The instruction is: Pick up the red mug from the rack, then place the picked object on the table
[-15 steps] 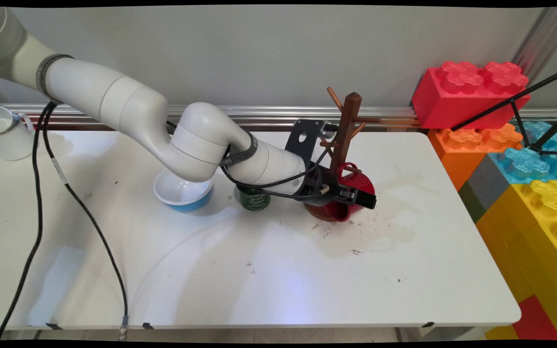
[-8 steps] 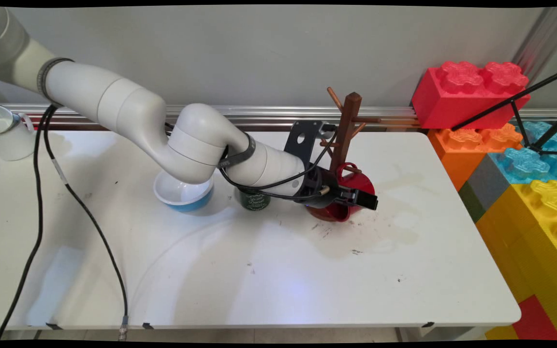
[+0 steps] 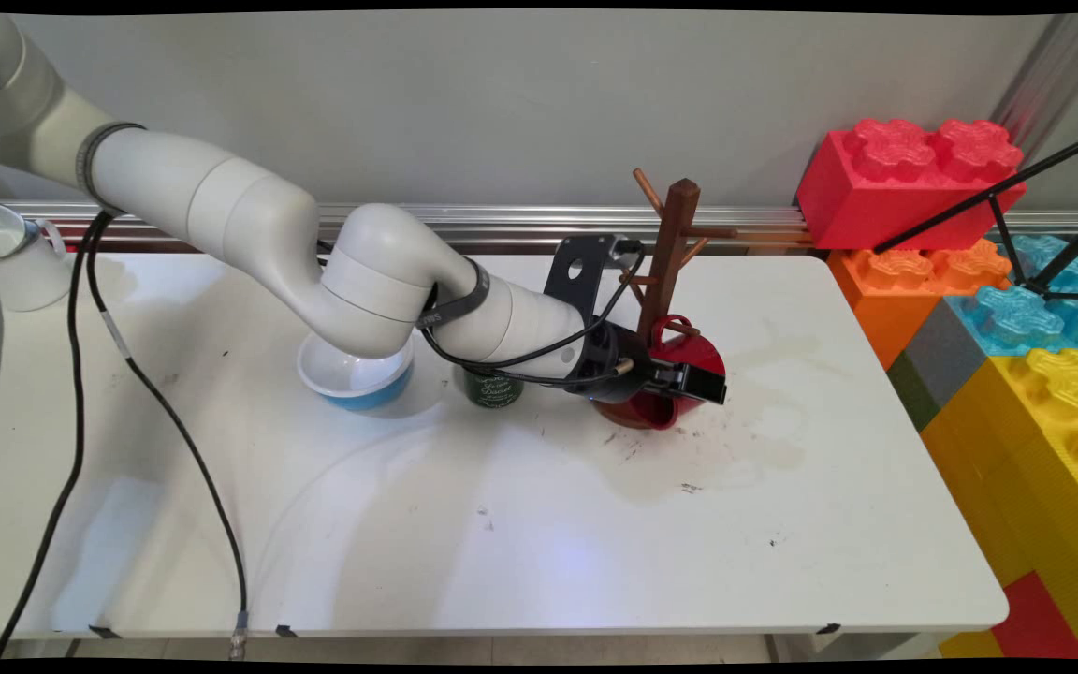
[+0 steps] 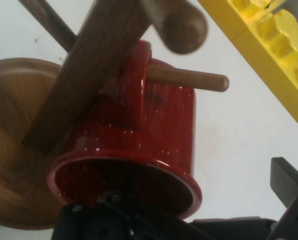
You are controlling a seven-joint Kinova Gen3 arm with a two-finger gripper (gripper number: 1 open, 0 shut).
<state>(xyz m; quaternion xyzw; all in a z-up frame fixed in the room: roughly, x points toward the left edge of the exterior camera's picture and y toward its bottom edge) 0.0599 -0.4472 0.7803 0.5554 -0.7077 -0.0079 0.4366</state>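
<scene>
A red speckled mug (image 3: 684,360) (image 4: 154,130) hangs tilted on the brown wooden mug tree (image 3: 675,253), its handle (image 4: 134,75) slipped over a low peg (image 4: 189,80). My gripper (image 3: 679,379) (image 4: 201,192) is at the mug's mouth and open. One finger reaches into the mug. The other finger (image 4: 286,180) stands clear of the outer wall, with bare table between them. The tree's round base (image 4: 14,150) lies under and beside the mug.
A dark green can (image 3: 492,386) and a white-and-blue bowl (image 3: 354,376) sit left of the tree, under my forearm. A white mug (image 3: 10,253) stands at the far left. Large toy bricks (image 3: 988,271) are stacked past the table's right edge.
My wrist and forearm have barely moved. The red mug has stayed on its peg.
</scene>
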